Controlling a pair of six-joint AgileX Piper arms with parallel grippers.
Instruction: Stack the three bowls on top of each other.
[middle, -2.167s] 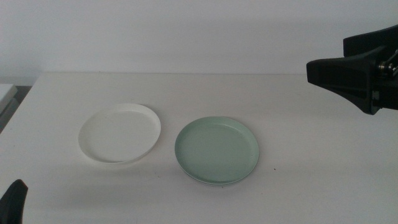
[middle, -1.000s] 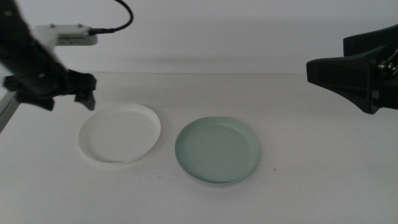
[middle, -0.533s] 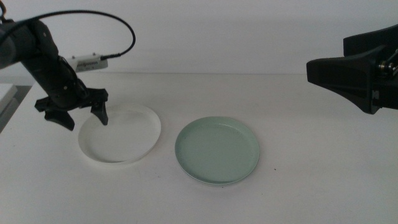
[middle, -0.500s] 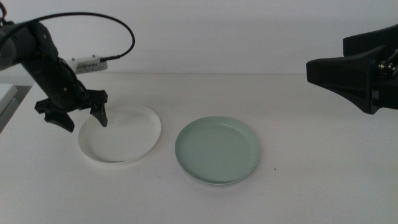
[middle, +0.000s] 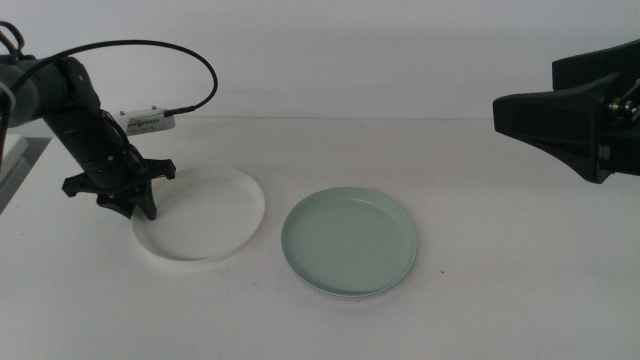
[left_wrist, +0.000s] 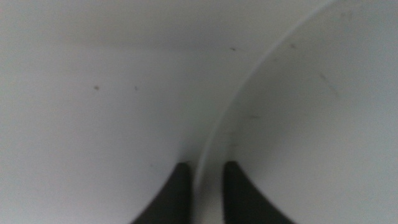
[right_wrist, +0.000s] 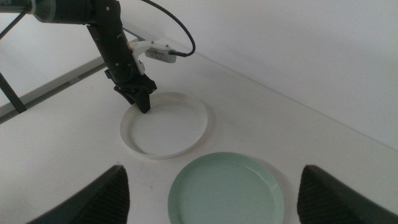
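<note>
The white bowl (middle: 205, 215) lies left of centre on the table. My left gripper (middle: 140, 203) is down at its left rim. In the left wrist view the two jaws stand close on either side of that rim (left_wrist: 210, 146), one inside the white bowl (left_wrist: 311, 112) and one outside, closing on it. The pale green bowl (middle: 348, 240) sits at the centre, and a thin second rim (middle: 322, 291) shows under its near edge. My right gripper (middle: 525, 118) hovers high at the right with nothing in it. Its jaws are wide open above the pale green bowl (right_wrist: 227, 190) in the right wrist view.
The left arm's cable (middle: 150, 45) loops above the back of the table. The table's left edge (middle: 25, 165) is close to the left arm. White tabletop (middle: 500, 260) stretches right of the green bowl.
The left arm came in from the left and dropped to the white bowl's left rim. Its jaws went from spread to closing on the rim. The bowl shifted slightly right. The right arm stayed still.
</note>
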